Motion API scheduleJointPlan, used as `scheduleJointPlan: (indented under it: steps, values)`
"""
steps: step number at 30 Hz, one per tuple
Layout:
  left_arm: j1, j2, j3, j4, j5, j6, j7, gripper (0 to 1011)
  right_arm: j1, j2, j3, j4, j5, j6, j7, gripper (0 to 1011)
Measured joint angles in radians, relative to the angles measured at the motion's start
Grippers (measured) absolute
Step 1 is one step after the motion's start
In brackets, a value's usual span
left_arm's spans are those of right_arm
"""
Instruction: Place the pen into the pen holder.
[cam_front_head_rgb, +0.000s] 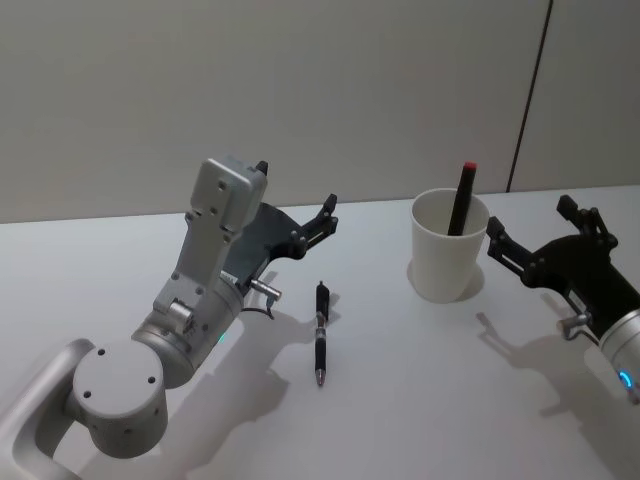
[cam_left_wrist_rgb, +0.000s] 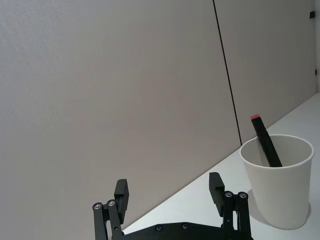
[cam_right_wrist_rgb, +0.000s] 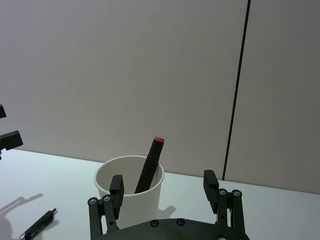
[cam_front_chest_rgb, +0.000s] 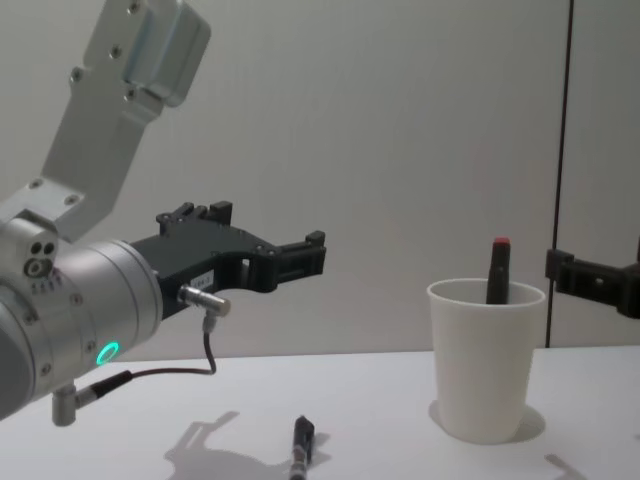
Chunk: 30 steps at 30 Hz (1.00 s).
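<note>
The pen (cam_front_head_rgb: 321, 340) lies flat on the desk (cam_front_head_rgb: 420, 400), between the two arms and well apart from the cup (cam_front_head_rgb: 447, 262). The left gripper (cam_left_wrist_rgb: 169, 186) hangs above the desk behind the pen, its jaws wide and holding nothing. The right gripper (cam_right_wrist_rgb: 163, 180) sits just beside the cup on the far side from the pen, its jaws also wide and empty.

The main risk, as I judge it, is the pick. The pen is thin and round and lies low on a smooth surface, so jaws that come down slightly off line could roll it away or pinch only one end and let it swing. The cup is the second worry. It looks light and narrows towards its base, so a knock from either arm, or a pen pushed against its wall, could tip it or slide it. A red-capped pen (cam_front_head_rgb: 462, 200) leans inside it against the rim, which takes up part of the mouth and could block or deflect a pen coming in.

The pen is black with silver bands and a pale metal tip. The cup is plain matte white, paper-like, with a rolled rim. The desk is white and smooth, and shadows fall clearly on it. The jaws are black, flat, hard-edged bars.
</note>
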Motion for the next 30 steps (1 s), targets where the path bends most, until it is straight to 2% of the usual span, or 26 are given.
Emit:
scheduleJointPlan:
  steps: [9,16,22,30]
  values:
    - [0.005,0.004,-0.001,-0.009,-0.006,0.009,-0.011,1001,0.000,0.000,0.000,0.000,0.000,0.000,0.000,1001]
    - [0.025,0.019,-0.004,-0.044,-0.029,0.042,-0.025,1001,0.000,0.000,0.000,-0.001,0.000,0.000,0.000,1002]
    - [0.058,0.042,-0.005,-0.095,-0.052,0.079,-0.025,1001,0.000,0.000,0.000,0.000,0.000,0.000,0.000,1002]
    - [0.111,0.074,-0.004,-0.170,-0.088,0.128,0.007,1001,0.000,0.000,0.000,0.000,0.000,0.000,0.000,1002]
